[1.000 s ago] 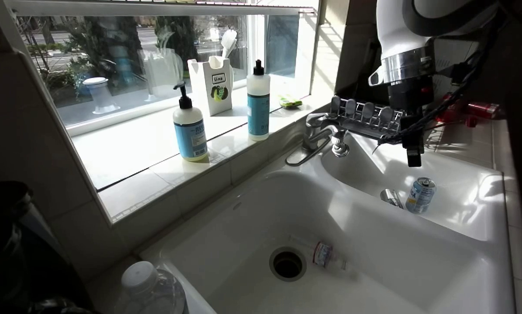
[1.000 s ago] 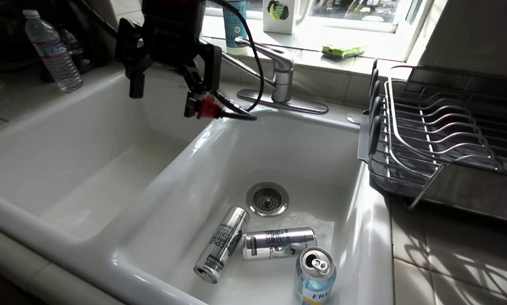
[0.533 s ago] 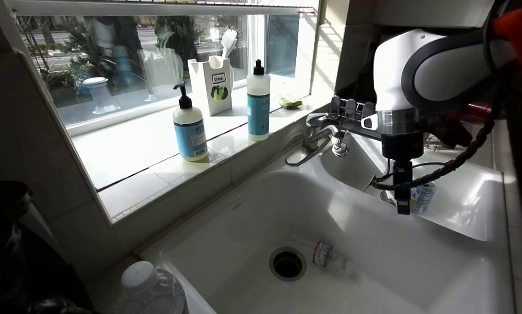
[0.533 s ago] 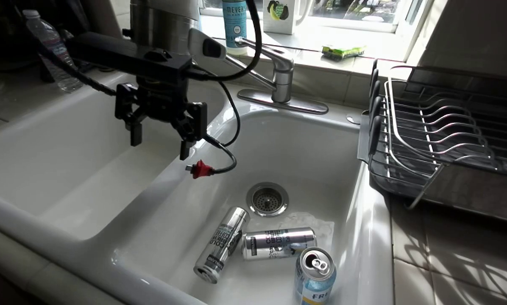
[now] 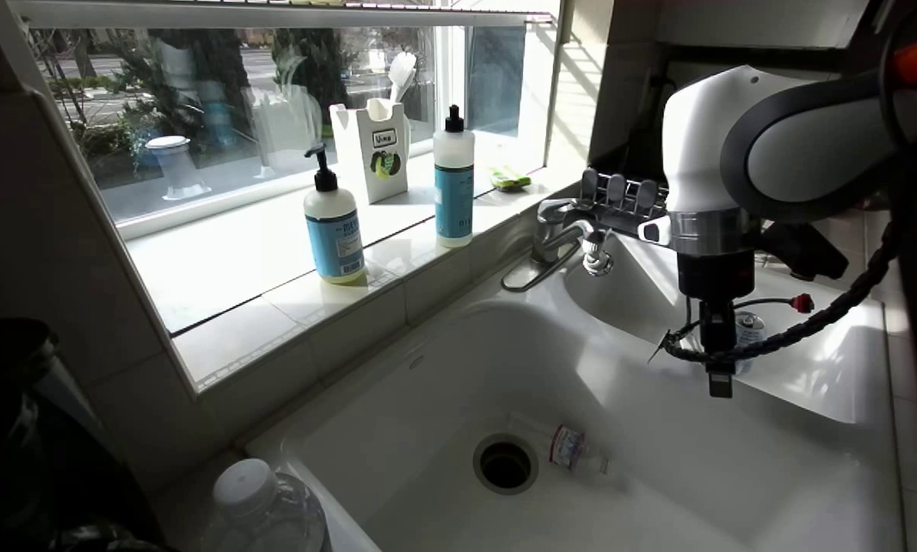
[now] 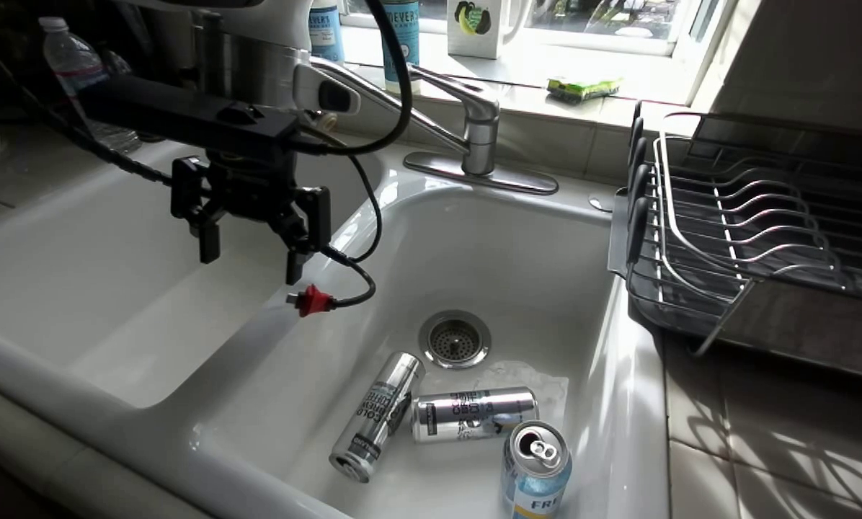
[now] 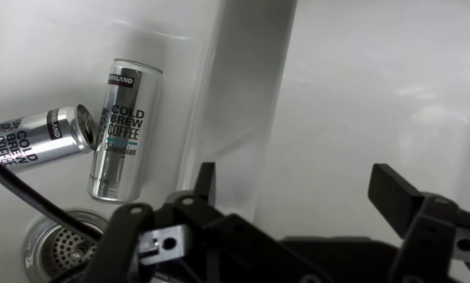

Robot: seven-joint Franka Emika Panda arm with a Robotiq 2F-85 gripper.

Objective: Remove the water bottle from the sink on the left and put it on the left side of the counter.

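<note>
The water bottle (image 5: 567, 447), small and clear with a red-and-white label, lies on its side beside the dark drain of the sink (image 5: 428, 414). It does not show in the wrist view or in the exterior view from the can side. My gripper (image 5: 720, 383) is open and empty, above the divider and the bottle's basin, apart from the bottle. Its two fingers show spread in an exterior view (image 6: 252, 259) and in the wrist view (image 7: 298, 188), with bare white basin between them. The counter (image 6: 20, 166) lies left of that basin.
The other basin holds two silver coffee cans (image 6: 377, 417) (image 6: 474, 413) and a blue can (image 6: 537, 468). A big white-capped bottle (image 5: 248, 498) stands on the counter. The faucet (image 6: 480, 130), soap bottles (image 5: 336, 230) and dish rack (image 6: 748, 223) stand around. A loose red-tipped cable (image 6: 312, 300) hangs by the gripper.
The arm has come down, bringing my open gripper from high up to lower over the divider, most of it in the first half second. The bottle and cans have not moved.
</note>
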